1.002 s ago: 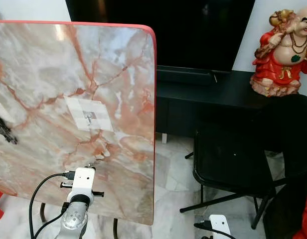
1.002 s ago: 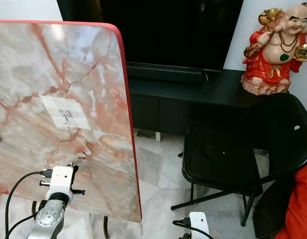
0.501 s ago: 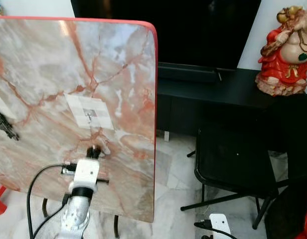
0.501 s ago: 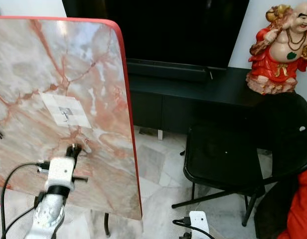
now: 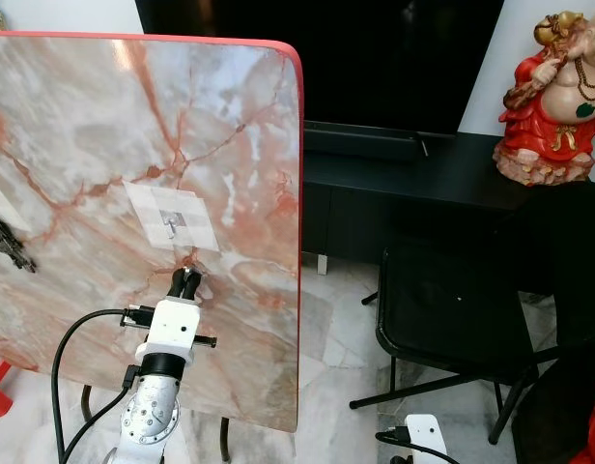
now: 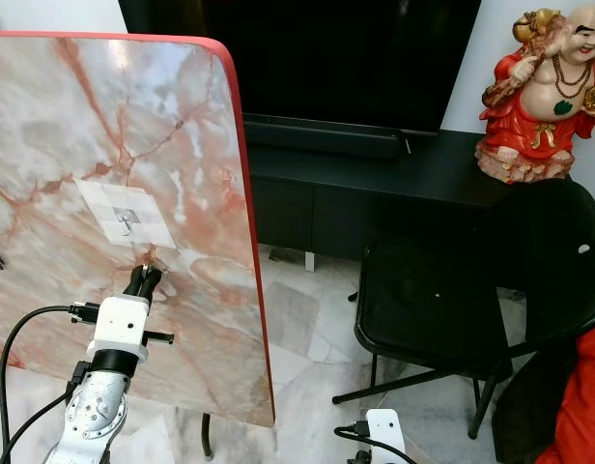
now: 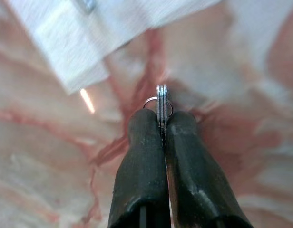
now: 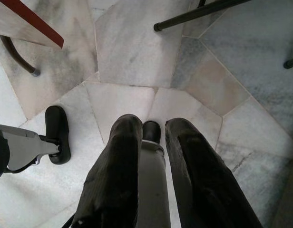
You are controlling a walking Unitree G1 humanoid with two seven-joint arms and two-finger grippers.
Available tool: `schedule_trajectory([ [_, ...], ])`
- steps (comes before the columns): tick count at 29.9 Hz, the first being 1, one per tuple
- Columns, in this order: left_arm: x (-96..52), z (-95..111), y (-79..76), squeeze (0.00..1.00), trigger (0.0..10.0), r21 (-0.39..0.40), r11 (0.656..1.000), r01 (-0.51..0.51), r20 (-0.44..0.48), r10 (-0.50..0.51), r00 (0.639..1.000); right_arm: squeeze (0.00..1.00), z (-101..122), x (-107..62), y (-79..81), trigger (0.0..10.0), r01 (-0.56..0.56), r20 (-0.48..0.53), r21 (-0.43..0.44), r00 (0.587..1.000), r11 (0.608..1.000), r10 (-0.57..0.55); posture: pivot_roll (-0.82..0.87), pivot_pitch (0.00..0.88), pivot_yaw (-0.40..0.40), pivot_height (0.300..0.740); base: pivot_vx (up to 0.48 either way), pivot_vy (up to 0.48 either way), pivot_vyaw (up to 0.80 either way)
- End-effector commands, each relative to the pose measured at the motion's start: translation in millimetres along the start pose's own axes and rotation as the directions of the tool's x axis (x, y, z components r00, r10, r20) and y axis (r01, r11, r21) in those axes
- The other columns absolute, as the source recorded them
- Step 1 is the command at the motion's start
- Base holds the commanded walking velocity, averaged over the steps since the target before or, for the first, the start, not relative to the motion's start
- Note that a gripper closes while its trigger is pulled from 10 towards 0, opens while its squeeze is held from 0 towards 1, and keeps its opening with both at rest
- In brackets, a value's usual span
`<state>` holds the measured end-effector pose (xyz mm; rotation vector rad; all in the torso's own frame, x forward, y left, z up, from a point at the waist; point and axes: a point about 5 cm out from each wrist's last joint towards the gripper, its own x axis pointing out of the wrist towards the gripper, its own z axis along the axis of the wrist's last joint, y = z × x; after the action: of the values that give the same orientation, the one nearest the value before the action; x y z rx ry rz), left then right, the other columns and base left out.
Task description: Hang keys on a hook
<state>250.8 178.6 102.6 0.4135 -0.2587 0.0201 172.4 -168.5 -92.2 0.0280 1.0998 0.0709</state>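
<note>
A marble-patterned board with a red rim (image 5: 230,126) stands upright on my left. It carries a white adhesive pad (image 5: 172,215) with a small metal hook (image 5: 170,222). My left gripper (image 5: 188,280) is raised against the board just below the pad, shut on a flat bunch of silver keys (image 7: 161,105). Their ring pokes out above the fingertips (image 7: 145,128). A corner of the pad (image 7: 84,42) and the hook (image 7: 87,4) lie a little beyond the keys. My right gripper (image 8: 151,127) hangs low over the floor, fingers apart, holding nothing.
A black chair (image 5: 452,309) stands on my right, with a low black TV console (image 5: 413,184) and a dark screen behind it. A red figurine (image 5: 553,92) sits on the console. Another dark bunch hangs at the board's left edge (image 5: 8,246). Pale floor tiles (image 8: 132,47) lie below.
My left gripper has risen along the board with the keys, from near the lower part to just under the white pad. The camera shifted slightly.
</note>
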Motion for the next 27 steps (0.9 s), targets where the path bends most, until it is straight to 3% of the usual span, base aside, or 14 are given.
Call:
schedule_trajectory([
  [1, 0.7, 9, -3.9, 0.0, 10.0, 0.022, 0.999, 0.029, 0.05, -0.03, 0.998, 0.0, 0, -0.1, -0.7, 10.0, -0.002, -0.001, -0.008, 1.0, 1.0, 0.002, 0.01, 0.028, -0.01, 0.74, 0.0, 0.0, 0.0],
  [9, 8.0, 29, -4.4, 0.0, 10.0, 0.052, 0.998, 0.034, 0.138, -0.041, 0.99, 0.0, 1, -0.1, -1.2, 10.0, -0.001, 0.002, -0.019, 1.0, 1.0, 0.001, 0.01, 0.027, -0.012, 0.74, 0.0, 0.0, 0.0],
  [27, 9.8, 47, 3.1, 0.0, 10.0, 0.054, 0.999, 0.007, 0.202, -0.018, 0.979, 0.0, 2, -0.1, -0.9, 10.0, -0.001, 0.004, -0.035, 1.0, 0.999, 0.001, 0.02, 0.028, -0.011, 0.74, 0.0, 0.0, 0.0],
])
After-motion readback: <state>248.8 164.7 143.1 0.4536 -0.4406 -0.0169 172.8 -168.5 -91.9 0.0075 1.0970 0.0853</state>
